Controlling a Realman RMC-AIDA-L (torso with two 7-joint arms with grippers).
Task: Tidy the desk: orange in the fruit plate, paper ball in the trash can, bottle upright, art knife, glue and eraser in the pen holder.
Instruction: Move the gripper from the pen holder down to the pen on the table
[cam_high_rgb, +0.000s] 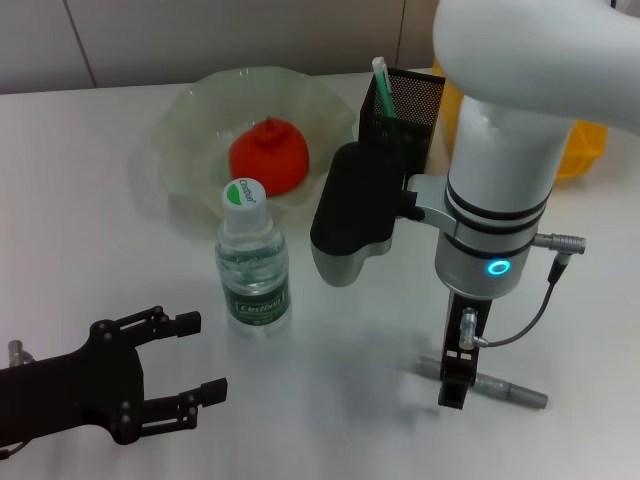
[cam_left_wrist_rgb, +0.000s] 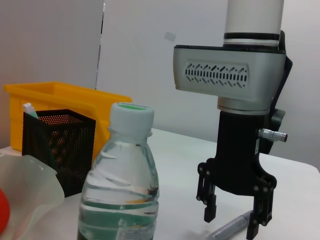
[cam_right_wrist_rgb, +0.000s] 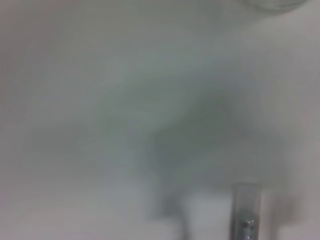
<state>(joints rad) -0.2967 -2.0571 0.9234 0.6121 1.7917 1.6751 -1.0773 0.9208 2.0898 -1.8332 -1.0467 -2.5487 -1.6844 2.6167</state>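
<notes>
The right tool (cam_high_rgb: 455, 385) stands over the art knife (cam_high_rgb: 500, 386) lying on the desk (cam_high_rgb: 340, 420), fingers parted astride it, gripping nothing. Best to close squarely mid-handle. The left tool (cam_high_rgb: 190, 360) waits open.

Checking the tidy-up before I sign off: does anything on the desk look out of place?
Yes: the grey art knife lies flat on the table instead of in the pen holder. The right gripper straddles it, jaws open. The bottle stands upright, and the orange is in the fruit plate.
</notes>
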